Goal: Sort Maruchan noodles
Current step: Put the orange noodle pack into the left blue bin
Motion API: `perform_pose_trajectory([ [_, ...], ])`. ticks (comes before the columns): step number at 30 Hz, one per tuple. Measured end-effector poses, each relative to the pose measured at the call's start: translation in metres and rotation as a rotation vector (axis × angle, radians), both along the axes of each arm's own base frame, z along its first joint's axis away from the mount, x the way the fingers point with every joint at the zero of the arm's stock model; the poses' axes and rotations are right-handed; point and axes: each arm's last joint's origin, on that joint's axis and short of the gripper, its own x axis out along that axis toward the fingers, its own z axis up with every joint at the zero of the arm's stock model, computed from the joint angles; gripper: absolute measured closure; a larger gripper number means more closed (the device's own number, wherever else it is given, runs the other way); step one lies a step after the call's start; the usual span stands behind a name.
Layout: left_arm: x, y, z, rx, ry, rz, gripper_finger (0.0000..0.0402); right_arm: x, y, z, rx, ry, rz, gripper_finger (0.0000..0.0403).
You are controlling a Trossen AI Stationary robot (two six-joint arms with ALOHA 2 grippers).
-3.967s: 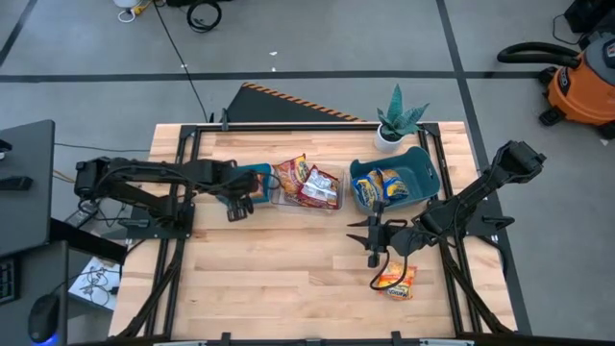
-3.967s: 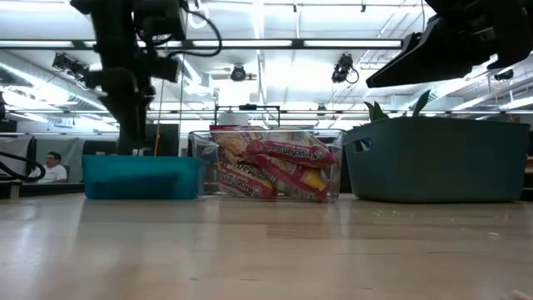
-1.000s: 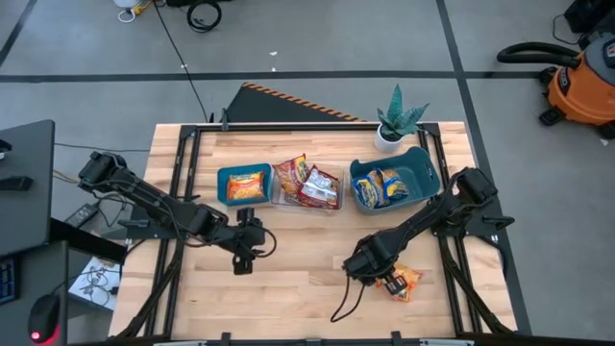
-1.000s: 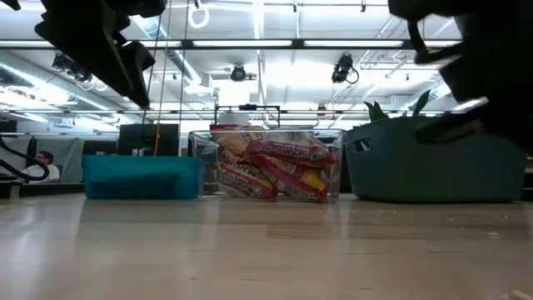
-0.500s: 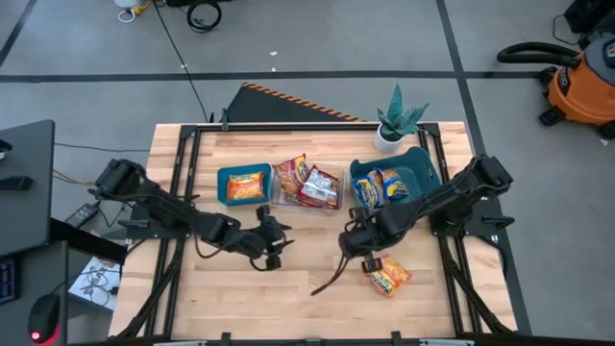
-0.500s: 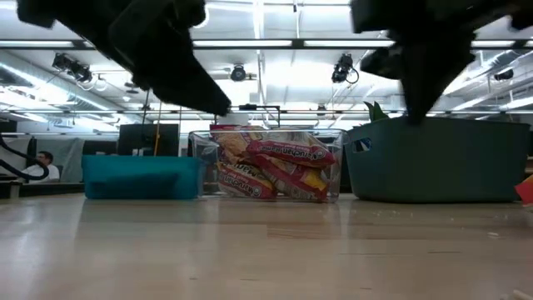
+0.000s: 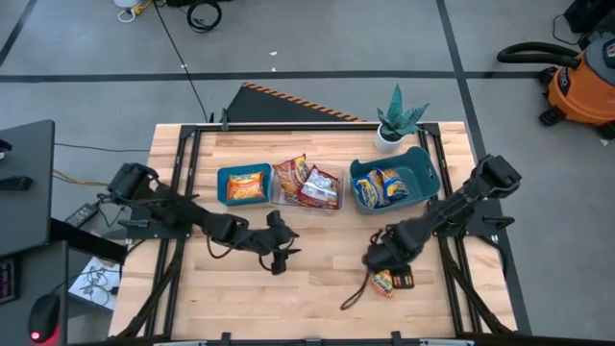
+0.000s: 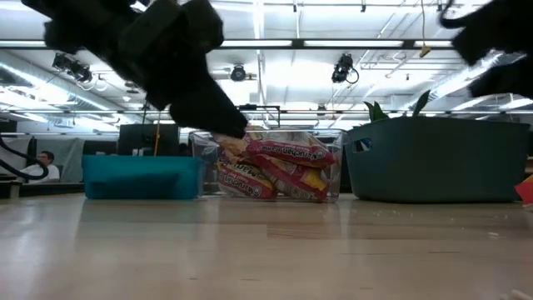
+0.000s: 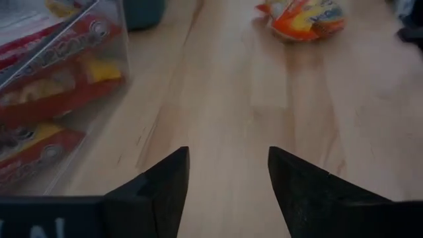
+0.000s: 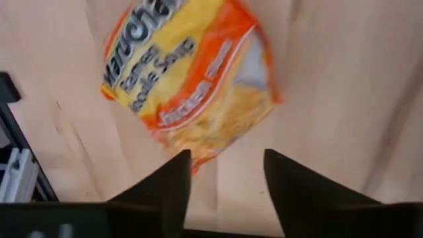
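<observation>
Clear bin [image 7: 307, 187] holds red packets [image 7: 318, 185]; blue bin [image 7: 423, 173] yellow-blue ones [image 7: 382, 186].

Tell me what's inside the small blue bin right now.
The small blue bin holds an orange packet, seen from above. Whether more lie beneath it is hidden, and the low view shows only the bin's opaque wall.

orange packet [image 10: 192, 86]: "Maruchan", "Ramen Noodle Soup"
red packets in clear bin [image 8: 287, 154]: partial "Maruchan" print
other text: none legible
</observation>
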Motion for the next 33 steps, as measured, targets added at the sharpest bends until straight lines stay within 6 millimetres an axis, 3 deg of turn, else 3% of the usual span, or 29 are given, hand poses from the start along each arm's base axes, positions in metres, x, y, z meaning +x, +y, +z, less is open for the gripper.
perform_pose_trajectory([
  [5, 0.015, -0.004, -0.006, 0.022, -0.063, -0.085, 0.0160, -0.023, 0.018, -0.017, -0.032, 0.054, -0.062, 0.0167],
  [10, 0.036, -0.011, -0.008, 0.145, -0.080, -0.150, 0.0142, -0.045, 0.031, -0.035, -0.060, 0.087, -0.135, 0.0165],
  [14, 0.051, -0.017, -0.014, 0.256, -0.063, -0.207, 0.0137, -0.051, 0.038, -0.049, -0.061, -0.003, -0.158, 0.0168],
  [20, 0.072, -0.019, -0.025, 0.278, -0.045, -0.292, 0.0136, -0.034, 0.039, -0.059, -0.050, -0.286, -0.159, 0.0177],
  [24, 0.075, -0.022, -0.028, 0.355, -0.044, -0.351, 0.0136, -0.011, 0.043, -0.052, -0.018, -0.548, -0.115, 0.0188],
  [33, 0.072, -0.022, -0.032, 0.435, 0.008, -0.416, 0.0136, -0.007, 0.037, -0.036, -0.081, -0.425, -0.132, 0.0204],
])
